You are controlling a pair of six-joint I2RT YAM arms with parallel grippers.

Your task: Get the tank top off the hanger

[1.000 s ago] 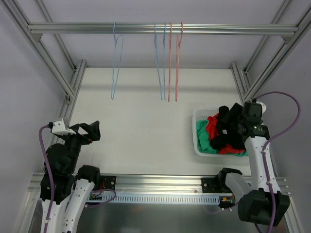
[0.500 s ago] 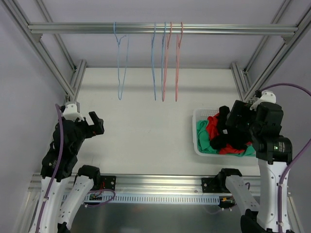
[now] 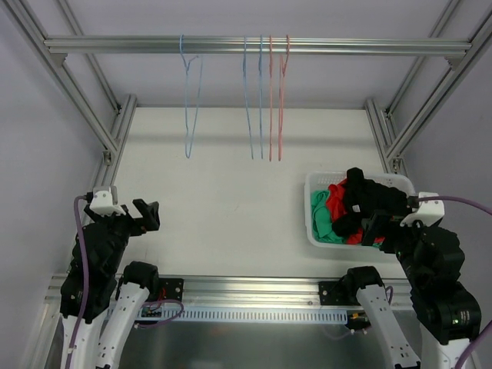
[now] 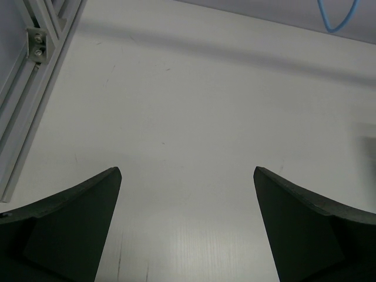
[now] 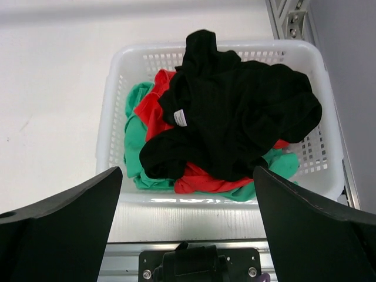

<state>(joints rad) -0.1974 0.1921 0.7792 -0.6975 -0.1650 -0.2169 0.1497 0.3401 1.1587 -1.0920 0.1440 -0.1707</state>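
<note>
Several bare wire hangers hang from the top rail: a light blue hanger (image 3: 192,100), a blue pair (image 3: 252,100) and a red pair (image 3: 275,100); no garment is on any of them. A black tank top (image 3: 369,201) lies on top of red and green clothes in the white basket (image 3: 309,209), and it also shows in the right wrist view (image 5: 235,111). My right gripper (image 5: 187,169) is open and empty, above the basket's near side. My left gripper (image 3: 144,214) is open and empty over bare table at the left (image 4: 187,170).
Aluminium frame posts stand at both table sides (image 3: 115,131). The basket rim (image 5: 106,135) sits close to the right frame rail (image 5: 288,17). The bottom loop of the light blue hanger (image 4: 338,14) shows in the left wrist view. The arm mounting rail runs along the near edge (image 3: 254,288).
The right arm has drawn back toward the near edge. The right gripper has come off the clothes pile, open. The hangers have swayed slightly on the rail.
</note>
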